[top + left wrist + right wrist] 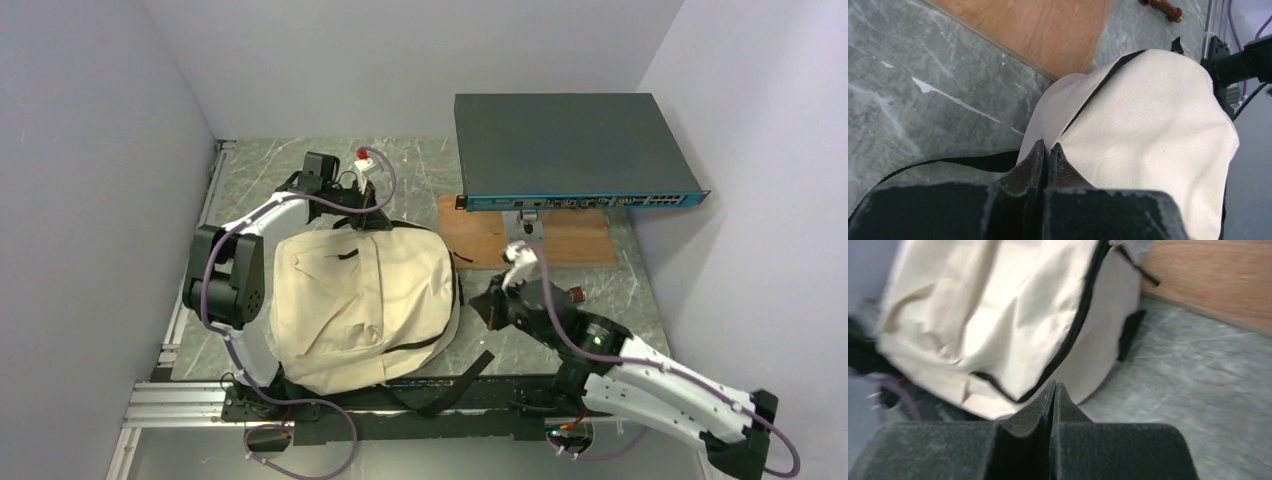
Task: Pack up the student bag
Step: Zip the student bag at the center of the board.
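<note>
- This is a robot lab test cell, not a home or a shop. Two white-and-black robot arms, the left arm (240,270) and the right arm (660,390), are bolted side by side at the near edge of a marbled grey table (420,170).
- Plain pale walls (90,200) box the table in on the left, far and right sides.
- An aluminium rail (175,405) lies at the near left corner, and purple cables (208,300) run along the arms.
- At the far right, a flat rack-style network box (560,140) with a row of ports sits raised on a stand over a wooden board (575,245).
</note>
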